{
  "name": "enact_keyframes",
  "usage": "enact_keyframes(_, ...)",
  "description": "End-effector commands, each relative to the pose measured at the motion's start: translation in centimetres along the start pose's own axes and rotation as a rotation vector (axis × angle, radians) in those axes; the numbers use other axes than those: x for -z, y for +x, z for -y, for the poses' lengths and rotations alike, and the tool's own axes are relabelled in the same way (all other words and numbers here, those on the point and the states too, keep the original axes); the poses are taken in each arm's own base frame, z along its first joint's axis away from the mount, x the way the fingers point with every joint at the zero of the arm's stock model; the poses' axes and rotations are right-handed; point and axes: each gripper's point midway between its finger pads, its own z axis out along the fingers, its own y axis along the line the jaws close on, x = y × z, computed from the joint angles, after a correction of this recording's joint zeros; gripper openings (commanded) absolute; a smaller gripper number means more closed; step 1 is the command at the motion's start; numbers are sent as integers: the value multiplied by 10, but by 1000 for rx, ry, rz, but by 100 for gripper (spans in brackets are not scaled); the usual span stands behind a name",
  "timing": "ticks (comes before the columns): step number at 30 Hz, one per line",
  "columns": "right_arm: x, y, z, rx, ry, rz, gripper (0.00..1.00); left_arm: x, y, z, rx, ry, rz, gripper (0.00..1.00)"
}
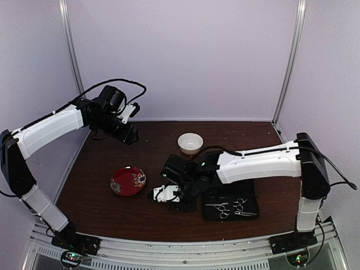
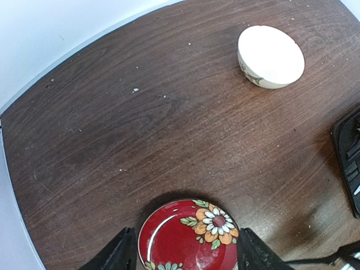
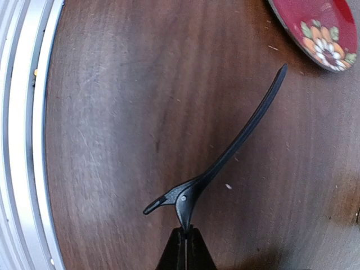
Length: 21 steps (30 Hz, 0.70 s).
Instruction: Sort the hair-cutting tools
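Right gripper (image 3: 185, 243) grasps the black clip (image 3: 242, 140) by its hinge end, over the table (image 3: 112, 112), near the plate (image 3: 315, 28). We see both scissors (image 1: 230, 209) lying on the case (image 1: 247, 194). Left gripper (image 2: 185, 256) hangs over the plate, fingers released.

Glossy white shell links (image 1: 259, 163) sit between chunky black joint housings (image 1: 313, 166). Thin black cables (image 1: 115, 82) loop off the left arm (image 1: 50, 130), and tiny green lights (image 1: 71, 257) glow at both bases (image 1: 76, 244). The left gripper (image 2: 186, 230) has matte black wedge fingers (image 2: 118, 254).
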Motion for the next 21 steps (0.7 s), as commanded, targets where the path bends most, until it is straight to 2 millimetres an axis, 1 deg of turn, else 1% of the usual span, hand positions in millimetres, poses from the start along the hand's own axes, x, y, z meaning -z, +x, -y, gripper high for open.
enact_keyframes(1, 8, 18, 10, -26, -138, 78, 0, 18, -17, -2, -40, 5, 101, 64)
enact_keyframes(3, 3, 31, 14, -52, -219, 81, 0, 18, -18, -2, -44, 5, 109, 64)
enact_keyframes(5, 3, 39, 16, -63, -303, 101, 0, 17, -18, -2, -46, 8, 107, 64)
enact_keyframes(7, 3, 44, 19, -67, -347, 120, 0, 17, -18, -1, -47, 14, 107, 64)
enact_keyframes(10, 0, 51, 24, -63, -365, 107, 0, 16, -18, -1, -51, 13, 106, 64)
enact_keyframes(14, -7, 60, 23, -30, -396, 49, 0, 15, -17, 1, -53, 21, 102, 64)
enact_keyframes(16, -11, 68, 26, -24, -408, 2, 0, 16, -17, 3, -51, 35, 103, 64)
enact_keyframes(19, -12, 76, 38, -33, -411, -22, 0, 17, -18, 6, -48, 53, 107, 64)
enact_keyframes(21, -12, 79, 48, -46, -405, -23, 2, 19, -19, 9, -48, 70, 110, 64)
